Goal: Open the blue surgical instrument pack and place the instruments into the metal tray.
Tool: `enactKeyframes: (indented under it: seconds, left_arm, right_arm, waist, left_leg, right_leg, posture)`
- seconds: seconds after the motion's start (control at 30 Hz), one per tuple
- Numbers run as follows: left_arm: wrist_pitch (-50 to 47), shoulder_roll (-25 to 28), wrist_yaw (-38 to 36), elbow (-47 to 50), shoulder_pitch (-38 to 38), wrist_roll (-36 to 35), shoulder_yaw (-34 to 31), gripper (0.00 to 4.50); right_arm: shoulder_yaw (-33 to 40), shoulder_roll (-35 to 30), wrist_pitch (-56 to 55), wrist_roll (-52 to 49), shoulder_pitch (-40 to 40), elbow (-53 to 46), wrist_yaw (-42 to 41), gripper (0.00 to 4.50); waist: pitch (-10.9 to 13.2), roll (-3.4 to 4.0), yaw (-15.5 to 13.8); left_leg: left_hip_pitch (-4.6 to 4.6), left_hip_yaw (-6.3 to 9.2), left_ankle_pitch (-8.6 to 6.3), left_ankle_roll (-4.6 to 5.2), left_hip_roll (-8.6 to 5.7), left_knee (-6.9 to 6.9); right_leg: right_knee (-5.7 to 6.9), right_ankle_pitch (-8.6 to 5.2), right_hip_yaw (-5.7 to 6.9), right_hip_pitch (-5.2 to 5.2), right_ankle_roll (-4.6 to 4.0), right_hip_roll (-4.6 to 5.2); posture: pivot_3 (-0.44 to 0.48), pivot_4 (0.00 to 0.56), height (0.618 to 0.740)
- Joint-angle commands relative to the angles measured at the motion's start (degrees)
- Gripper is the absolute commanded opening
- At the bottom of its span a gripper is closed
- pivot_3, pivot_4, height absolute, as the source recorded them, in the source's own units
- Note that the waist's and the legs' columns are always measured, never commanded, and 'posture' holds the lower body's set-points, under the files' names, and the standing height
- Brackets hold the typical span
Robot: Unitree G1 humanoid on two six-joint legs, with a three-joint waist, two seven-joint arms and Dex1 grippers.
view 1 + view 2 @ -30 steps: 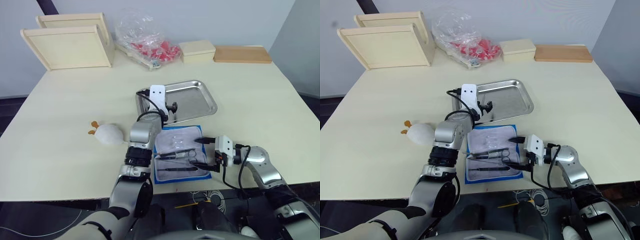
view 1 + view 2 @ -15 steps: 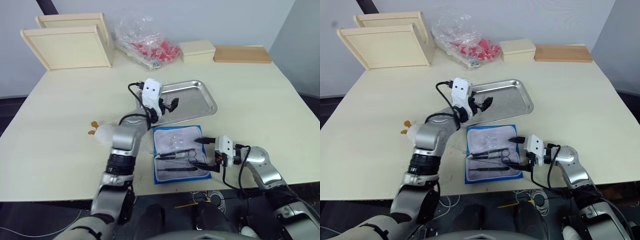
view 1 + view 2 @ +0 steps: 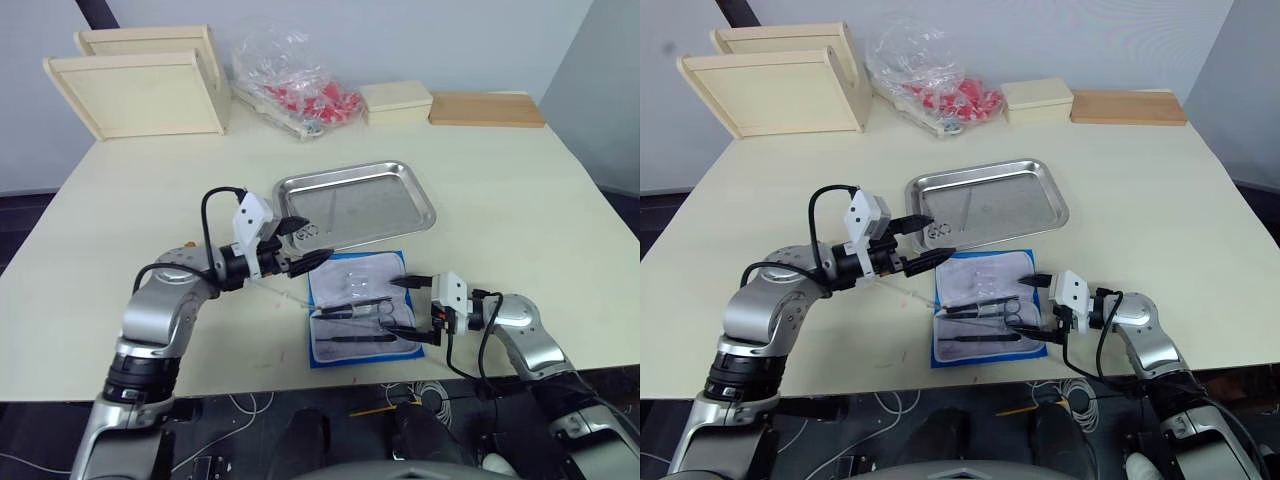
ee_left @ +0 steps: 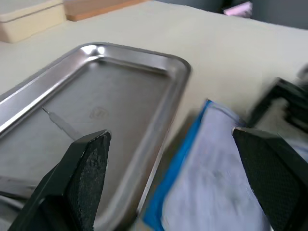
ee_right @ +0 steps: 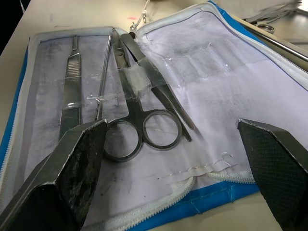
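Instruments point(image 5: 130, 115) lie in the opened blue surgical instrument pack point(image 3: 362, 308), between the two pincers. The right gripper point(image 3: 411, 308) sits at the pack's right edge, its two black fingers spread wide and holding nothing; from the right wrist view the fingers frame the pale lining, where ring-handled scissors point(image 5: 139, 122), a slim flat-handled tool point(image 5: 70, 82) and a thin probe-like tool are tucked under clear straps. The left gripper point(image 3: 300, 243) hovers just left of the pack's far left corner and beside the near left corner of the metal tray point(image 3: 355, 203), its fingers also parted wide and empty. The pack lies flat on the pale table point(image 3: 520, 190) close to the near edge, just near of the tray and almost touching its rim. In the tray, a scissors-like instrument point(image 3: 932, 230) rests at the left end, and a thin straight tool point(image 4: 60, 124) lies on the tray floor. At the table's far side stand a pale wooden rack point(image 3: 135, 85), a clear plastic bag of red items point(image 3: 295, 85), a small cream box point(image 3: 395, 100) and a wooden board point(image 3: 487, 108).
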State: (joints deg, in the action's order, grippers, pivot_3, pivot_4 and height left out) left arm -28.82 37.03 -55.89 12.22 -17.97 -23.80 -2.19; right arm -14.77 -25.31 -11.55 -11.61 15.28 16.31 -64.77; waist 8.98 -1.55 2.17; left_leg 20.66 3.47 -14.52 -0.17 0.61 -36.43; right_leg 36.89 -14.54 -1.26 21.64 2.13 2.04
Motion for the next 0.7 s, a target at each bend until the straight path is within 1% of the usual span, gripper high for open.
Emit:
enactKeyframes:
  seconds: [0.03,0.07,0.13,0.17,0.2,0.27,0.43,0.5,0.7]
  left_arm:
    - [6.72,5.13,-9.45,1.27,2.31,-1.28,-1.26,4.27]
    - [7.47,6.6,-11.69,0.67,2.82,-1.68,-1.35,4.27]
    - [8.14,8.76,-14.58,-0.27,3.43,-2.19,-1.37,4.27]
    - [9.2,9.67,-15.86,-0.85,3.68,-2.03,-1.4,4.27]
    - [10.08,10.48,-17.02,-1.26,3.89,-1.89,-1.32,4.43]
    - [12.01,12.3,-20.46,-2.13,4.47,-2.16,-1.31,4.43]
    - [14.12,15.0,-25.61,-3.03,4.18,-3.1,-1.63,4.43]
    - [16.5,16.14,-27.79,-3.65,4.16,-2.47,-1.58,4.43]
    - [18.23,18.2,-32.12,-4.61,3.89,-3.62,-1.65,4.43]
  right_arm:
    - [-2.94,-1.51,2.51,4.1,-2.83,3.87,-0.86,4.5]
    - [-2.91,-1.58,2.49,4.09,-2.81,3.88,-0.93,4.5]
    - [-2.87,-1.63,2.49,4.09,-2.82,3.87,-0.97,4.5]
    - [-2.86,-1.64,2.51,4.09,-2.86,3.82,-0.98,4.5]
    - [-2.82,-1.69,2.51,4.06,-2.9,3.79,-1.02,4.5]
    - [-2.81,-1.76,2.52,4.04,-3.13,3.59,-1.03,4.5]
    - [-2.71,-1.96,2.44,3.96,-3.77,3.28,-1.04,4.5]
    - [-2.72,-2.0,2.43,3.97,-3.92,3.21,-1.02,4.5]
    - [-2.68,-2.12,2.19,4.03,-3.91,3.45,-1.1,4.5]
  waist:
    - [0.01,0.02,0.01]
    - [0.01,0.02,-0.04]
    - [0.02,0.04,-0.2]
    - [0.03,0.04,-0.22]
    - [0.03,0.04,-0.24]
    - [0.03,0.05,-0.27]
    - [0.05,0.07,-0.34]
    - [0.06,0.09,-0.35]
    - [0.09,0.15,-0.36]
  left_leg:
    - [0.0,-0.02,0.0,0.0,0.01,0.0]
    - [0.01,-0.02,0.0,0.0,0.01,0.04]
    - [0.02,0.0,0.0,0.01,0.02,0.05]
    - [0.03,0.0,-0.01,0.01,0.03,0.05]
    - [0.03,0.0,0.0,0.01,0.03,0.05]
    - [0.03,0.0,-0.01,0.02,0.04,0.05]
    - [0.06,-0.01,-0.01,0.03,0.04,0.07]
    - [0.07,-0.01,-0.01,0.03,0.04,0.07]
    - [0.07,-0.01,-0.02,0.04,0.04,0.1]
  right_leg:
    - [0.0,0.0,-0.01,0.01,-0.01,0.0]
    - [-0.02,0.09,-0.02,0.02,-0.17,0.01]
    - [-0.05,0.09,0.0,0.03,-0.2,0.02]
    - [-0.05,0.07,0.01,0.03,-0.17,0.03]
    - [-0.06,0.03,0.0,0.03,-0.1,0.03]
    - [-0.06,-0.03,0.0,0.03,-0.01,0.04]
    - [-0.09,-0.03,0.01,0.05,-0.01,0.08]
    - [-0.09,-0.03,0.0,0.06,-0.01,0.09]
    - [-0.1,-0.04,0.01,0.06,-0.02,0.09]
  posture:
    - [0.0,0.15,0.74]
    - [0.0,0.15,0.74]
    - [0.0,0.15,0.74]
    - [0.0,0.15,0.74]
    - [0.0,0.15,0.74]
    - [0.0,0.15,0.74]
    - [0.0,0.15,0.74]
    - [0.0,0.15,0.74]
    - [0.0,0.15,0.74]
